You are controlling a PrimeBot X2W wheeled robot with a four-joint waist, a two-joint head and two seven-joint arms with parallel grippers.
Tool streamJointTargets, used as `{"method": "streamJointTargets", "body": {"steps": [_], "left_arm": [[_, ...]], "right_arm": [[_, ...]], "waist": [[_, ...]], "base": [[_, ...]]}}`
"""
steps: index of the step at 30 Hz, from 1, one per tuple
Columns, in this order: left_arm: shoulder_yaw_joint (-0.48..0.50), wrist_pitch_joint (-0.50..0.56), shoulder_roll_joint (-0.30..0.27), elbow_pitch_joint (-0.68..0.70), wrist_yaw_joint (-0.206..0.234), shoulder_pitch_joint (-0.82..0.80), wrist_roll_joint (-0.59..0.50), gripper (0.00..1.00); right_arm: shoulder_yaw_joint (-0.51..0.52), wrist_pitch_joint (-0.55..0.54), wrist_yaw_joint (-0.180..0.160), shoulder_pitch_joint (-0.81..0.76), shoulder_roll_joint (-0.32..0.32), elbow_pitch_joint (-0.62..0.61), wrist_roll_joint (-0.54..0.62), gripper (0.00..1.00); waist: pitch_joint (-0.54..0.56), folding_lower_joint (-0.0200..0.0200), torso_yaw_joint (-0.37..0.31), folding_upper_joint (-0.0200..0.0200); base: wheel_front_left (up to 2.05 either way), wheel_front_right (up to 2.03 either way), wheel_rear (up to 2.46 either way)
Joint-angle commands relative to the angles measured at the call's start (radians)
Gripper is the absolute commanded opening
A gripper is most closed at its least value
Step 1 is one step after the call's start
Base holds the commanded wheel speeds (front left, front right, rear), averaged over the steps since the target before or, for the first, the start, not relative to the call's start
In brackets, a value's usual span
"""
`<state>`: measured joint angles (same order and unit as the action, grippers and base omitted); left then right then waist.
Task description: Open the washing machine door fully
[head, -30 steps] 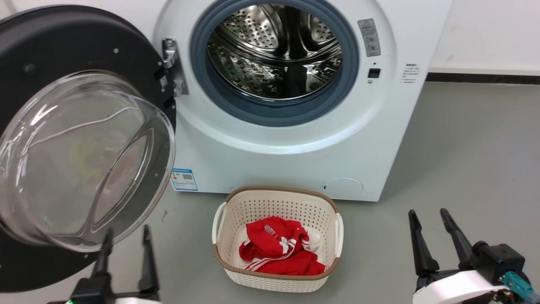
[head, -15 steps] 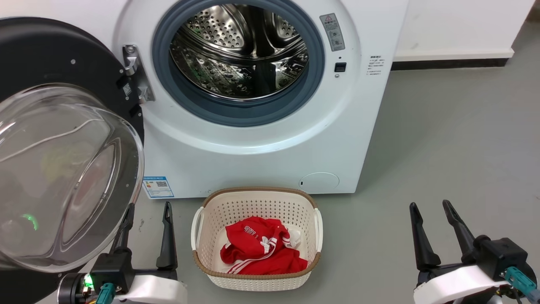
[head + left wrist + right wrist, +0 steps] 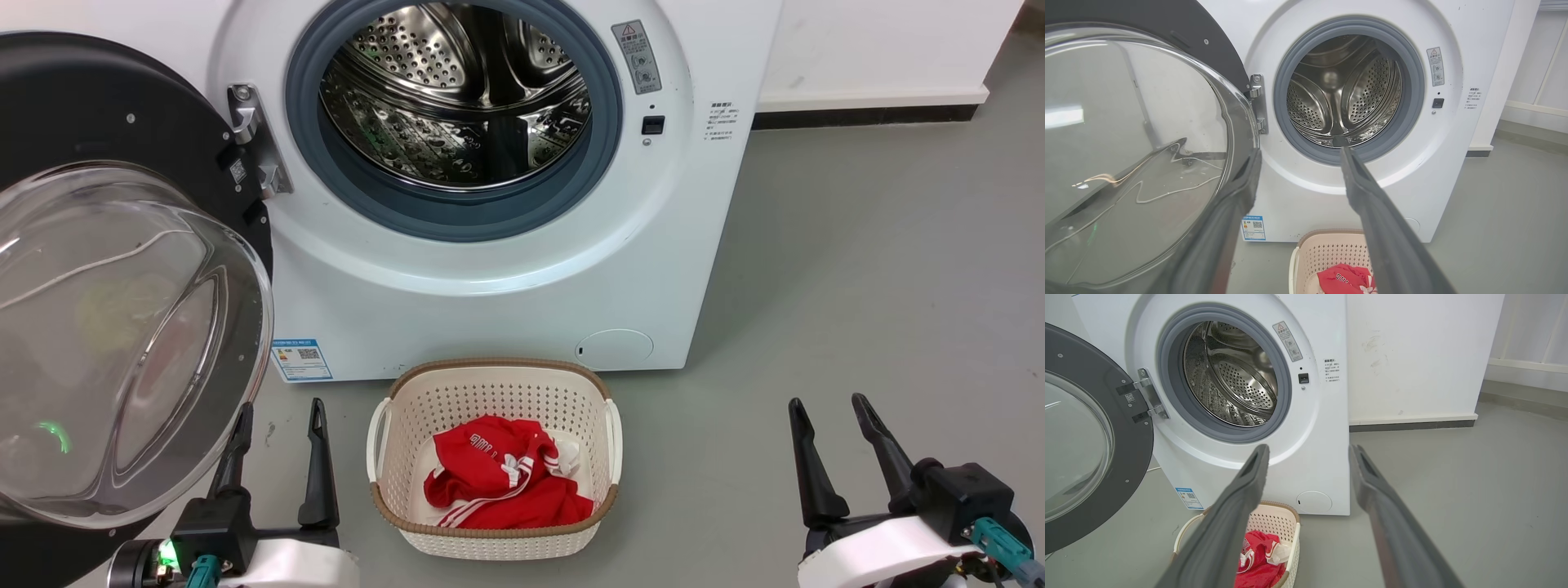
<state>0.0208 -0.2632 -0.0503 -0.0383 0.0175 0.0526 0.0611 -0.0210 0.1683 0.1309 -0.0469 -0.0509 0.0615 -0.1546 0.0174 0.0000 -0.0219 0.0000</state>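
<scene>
The white washing machine (image 3: 506,294) stands ahead with its steel drum (image 3: 457,90) exposed. The washing machine door (image 3: 82,98), a black disc with a bulging clear glass bowl (image 3: 122,327), hangs swung out to the left on its hinge (image 3: 245,139). My left gripper (image 3: 281,407) is open and empty, just right of the bowl's lower rim. In the left wrist view the left gripper (image 3: 1300,153) points at the drum, its left finger (image 3: 1241,192) close beside the door (image 3: 1208,28). My right gripper (image 3: 826,404) is open and empty over the floor at the right, and the right gripper (image 3: 1309,449) frames the washer's lower front.
A cream laundry basket (image 3: 490,380) holding a red garment (image 3: 498,482) sits on the grey floor right in front of the washer, between my grippers. A white wall with a dark baseboard (image 3: 865,114) runs behind on the right, with open floor before it.
The whole picture has shifted left, so the camera moved. More of the left gripper and its wrist shows, further right of the bowl's rim. The door still hangs open to the left.
</scene>
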Motion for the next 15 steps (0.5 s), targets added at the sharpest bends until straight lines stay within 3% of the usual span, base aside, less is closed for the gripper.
{"method": "streamJointTargets", "body": {"steps": [1,12,13,15], "left_arm": [[0.001,-0.002,0.0,0.0,0.0,-0.004,-0.003,1.0],[-0.006,-0.002,0.0,-0.005,-0.001,0.001,0.0,1.0],[-0.009,0.0,0.0,-0.011,-0.002,0.0,0.002,0.0],[-0.009,0.003,0.001,-0.033,-0.002,0.009,0.007,0.0]], "right_arm": [[0.0,0.006,0.0,0.004,0.002,0.003,-0.006,1.0],[-0.001,0.008,0.0,0.004,0.002,0.013,-0.018,1.0],[-0.001,0.007,0.0,-0.001,0.0,0.019,-0.015,0.0],[-0.003,0.007,0.0,-0.009,0.0,0.038,-0.018,0.0]], "waist": [[0.001,0.0,0.0,0.0],[0.002,0.0,0.004,0.0],[0.002,0.0,0.006,0.0],[0.002,0.0,0.006,0.0]], "base": [[0.0,0.0,0.0],[0.0,0.0,0.0],[0.0,0.0,0.0],[0.0,0.0,0.0]]}}
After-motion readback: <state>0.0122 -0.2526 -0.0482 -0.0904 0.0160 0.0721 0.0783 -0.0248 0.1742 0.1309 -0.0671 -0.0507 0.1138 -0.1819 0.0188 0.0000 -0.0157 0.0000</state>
